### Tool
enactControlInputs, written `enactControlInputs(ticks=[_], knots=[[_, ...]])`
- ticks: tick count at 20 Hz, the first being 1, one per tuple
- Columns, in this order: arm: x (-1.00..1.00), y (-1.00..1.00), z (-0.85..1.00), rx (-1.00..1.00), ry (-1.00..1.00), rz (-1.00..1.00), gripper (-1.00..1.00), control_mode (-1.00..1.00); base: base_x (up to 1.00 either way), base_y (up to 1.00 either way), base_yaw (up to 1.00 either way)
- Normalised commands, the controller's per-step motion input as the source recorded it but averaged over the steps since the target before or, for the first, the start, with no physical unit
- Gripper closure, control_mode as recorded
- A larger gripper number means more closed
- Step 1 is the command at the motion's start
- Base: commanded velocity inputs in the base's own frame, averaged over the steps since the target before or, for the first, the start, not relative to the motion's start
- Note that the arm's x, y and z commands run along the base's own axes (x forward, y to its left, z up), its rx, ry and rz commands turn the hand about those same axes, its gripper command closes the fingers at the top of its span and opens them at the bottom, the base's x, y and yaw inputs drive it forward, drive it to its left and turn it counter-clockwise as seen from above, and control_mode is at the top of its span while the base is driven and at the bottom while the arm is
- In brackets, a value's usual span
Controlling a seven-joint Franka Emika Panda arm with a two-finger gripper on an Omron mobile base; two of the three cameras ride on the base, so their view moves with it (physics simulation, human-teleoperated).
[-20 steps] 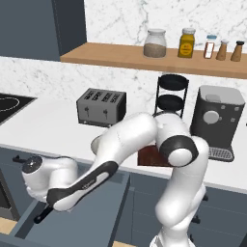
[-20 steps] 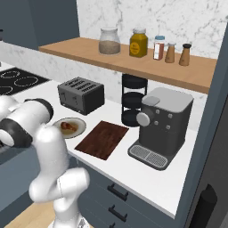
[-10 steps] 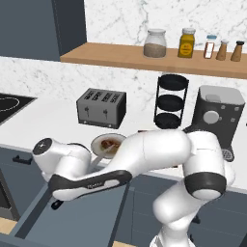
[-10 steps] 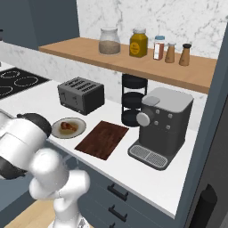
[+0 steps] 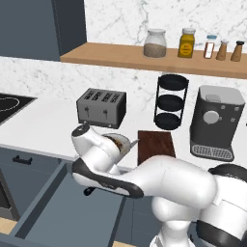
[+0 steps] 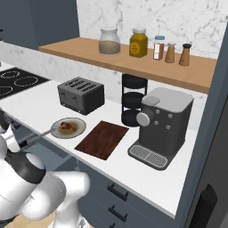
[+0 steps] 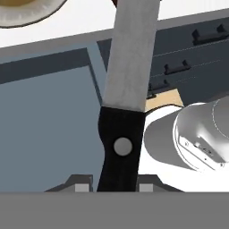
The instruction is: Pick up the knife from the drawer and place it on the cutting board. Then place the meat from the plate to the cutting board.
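Steel-grey blade over a black riveted handle: the small slim knife (image 7: 126, 107) sits clamped between the jaws of the two-finger gripper (image 7: 117, 187), handle low between the fingertips, blade running straight out along the hand. In the right base view the blade tip reaches toward the round cream-rimmed plate (image 6: 56, 126). Lifted clear above the wide slate-blue drawer (image 5: 72, 214), which hangs open below the white counter (image 5: 43, 123).

Judged as the carry step — knife out of the drawer, not yet on the dark reddish-brown wooden cutting board (image 6: 103, 138). Board lies flat on the counter between the plate and the grey coffee machine (image 6: 161, 124), just beside both; the small reddish-brown lump of meat (image 6: 67, 126) waits on the plate.

To do it well: raise the blade above the counter edge first, then swing across rather than through the plate, keeping the tip off the meat. Turn the knife flat and roughly along the board's length before lowering — handle and blade both inside the edges. Release only once the blade rests on wood, so no bounce toward the coffee machine.
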Motion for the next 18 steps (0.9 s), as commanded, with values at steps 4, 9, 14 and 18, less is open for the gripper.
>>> enactControlInputs(ticks=[4, 9, 14, 18], knots=[[0.12, -0.96, 0.00, 0.00, 0.06, -0.10, 1.00, -1.00, 0.00, 0.00, 0.00], [0.33, -0.90, 0.00, 0.00, 0.10, -0.07, 1.00, -1.00, 0.00, 0.00, 0.00], [0.76, -0.62, 0.02, 0.00, 0.18, -0.05, 1.00, -1.00, 0.00, 0.00, 0.00], [0.78, -0.43, 0.00, 0.00, 0.17, -0.02, 1.00, -1.00, 0.00, 0.00, 0.00]])
